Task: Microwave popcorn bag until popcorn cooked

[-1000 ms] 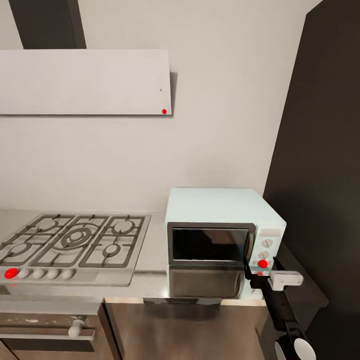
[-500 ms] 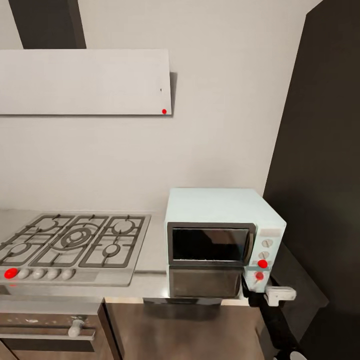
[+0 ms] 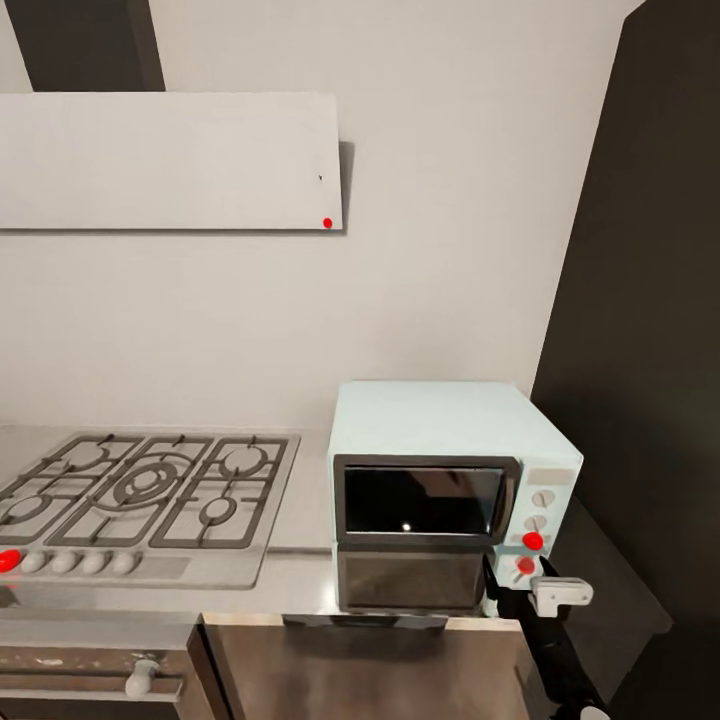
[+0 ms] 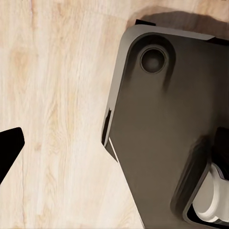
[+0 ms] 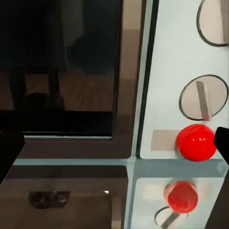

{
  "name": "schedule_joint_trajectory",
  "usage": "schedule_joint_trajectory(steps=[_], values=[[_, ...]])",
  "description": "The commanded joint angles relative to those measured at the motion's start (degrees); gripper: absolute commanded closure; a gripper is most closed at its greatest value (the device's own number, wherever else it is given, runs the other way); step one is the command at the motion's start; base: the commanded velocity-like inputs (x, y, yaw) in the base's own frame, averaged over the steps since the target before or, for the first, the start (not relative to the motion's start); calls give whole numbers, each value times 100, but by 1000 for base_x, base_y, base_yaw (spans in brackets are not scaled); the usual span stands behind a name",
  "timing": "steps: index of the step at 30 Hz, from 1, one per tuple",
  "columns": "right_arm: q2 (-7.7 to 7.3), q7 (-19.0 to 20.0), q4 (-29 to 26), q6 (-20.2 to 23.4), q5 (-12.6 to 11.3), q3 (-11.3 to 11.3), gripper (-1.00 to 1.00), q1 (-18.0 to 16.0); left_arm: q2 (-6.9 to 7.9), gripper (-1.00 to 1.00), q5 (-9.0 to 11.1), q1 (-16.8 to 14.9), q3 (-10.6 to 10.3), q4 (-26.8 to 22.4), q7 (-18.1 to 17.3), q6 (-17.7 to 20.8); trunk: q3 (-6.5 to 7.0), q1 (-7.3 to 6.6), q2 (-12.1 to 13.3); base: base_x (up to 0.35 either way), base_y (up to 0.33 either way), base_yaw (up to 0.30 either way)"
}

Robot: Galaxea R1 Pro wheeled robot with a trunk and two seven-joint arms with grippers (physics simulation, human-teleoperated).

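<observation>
Even, soft light throughout (slightly blurred renders), with the glossy countertop (image 3: 300,580) mirroring the microwave (image 3: 450,470).

Pale grey wall (image 3: 440,200), white angled hood (image 3: 170,160), dark tall cabinet (image 3: 650,300), light wood floor (image 4: 52,95).

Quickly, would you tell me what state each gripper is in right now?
Left gripper: cannot be told; one dark fingertip shows above the wooden floor.
Right gripper: open, empty, facing the microwave by its red light.

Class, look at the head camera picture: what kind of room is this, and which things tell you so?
Most likely a kitchen: a gas hob set in the countertop, a pale-blue microwave beside it, and a white hood above.
</observation>
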Motion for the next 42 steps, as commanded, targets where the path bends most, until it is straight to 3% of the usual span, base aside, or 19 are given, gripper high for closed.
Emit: schedule_joint_trajectory(steps=[1,42], values=[[-6,-14,1,-16,-1,2,-100,-4,-2,-100,-1,1,26,-16,-2,33,-10,2,-9,15,0,0],[-34,-42,-122,-314,-1,-8,-100,-4,6,-100,-3,1,26,-16,6,33,-10,2,-9,82,-14,0]])
